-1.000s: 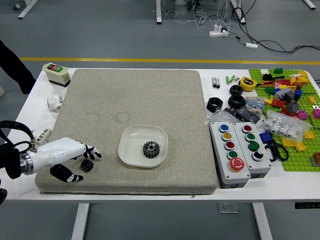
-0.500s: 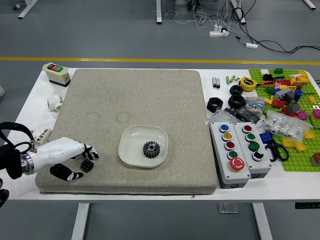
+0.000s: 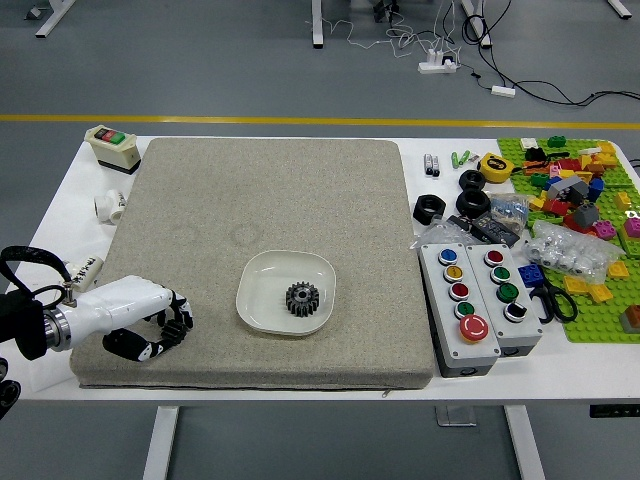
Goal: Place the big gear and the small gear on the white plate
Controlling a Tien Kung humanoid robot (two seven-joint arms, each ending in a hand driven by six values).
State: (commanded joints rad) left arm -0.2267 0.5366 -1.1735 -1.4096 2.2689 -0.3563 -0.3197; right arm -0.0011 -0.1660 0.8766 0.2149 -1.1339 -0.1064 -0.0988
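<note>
Head view. One white plate (image 3: 262, 275), square with rounded corners, set on the near half of a grey mat (image 3: 280, 195). One big gear (image 3: 302, 299), black, toothed, lying flat inside the plate, just off its middle. One left hand (image 3: 138, 300), white-backed, low over the mat's near left part, well apart from the plate; its fingers (image 3: 182, 308) are curled narrow around a dark piece, probably the small gear (image 3: 175, 330), largely covered by them and still off the plate.

Also on the white surface (image 3: 575, 372): one beige switch box (image 3: 113, 147), red and green buttons, far left corner. Two white fittings (image 3: 110, 206), left edge. Two button boxes (image 3: 468, 325), grey, side by side, right of the mat. One pair of scissors (image 3: 560, 304), black-handled, beside them. One yellow tape measure (image 3: 495, 167), near several black rings (image 3: 429, 208). Assorted coloured bricks (image 3: 575, 190) on green baseplates (image 3: 600, 325), far right.
</note>
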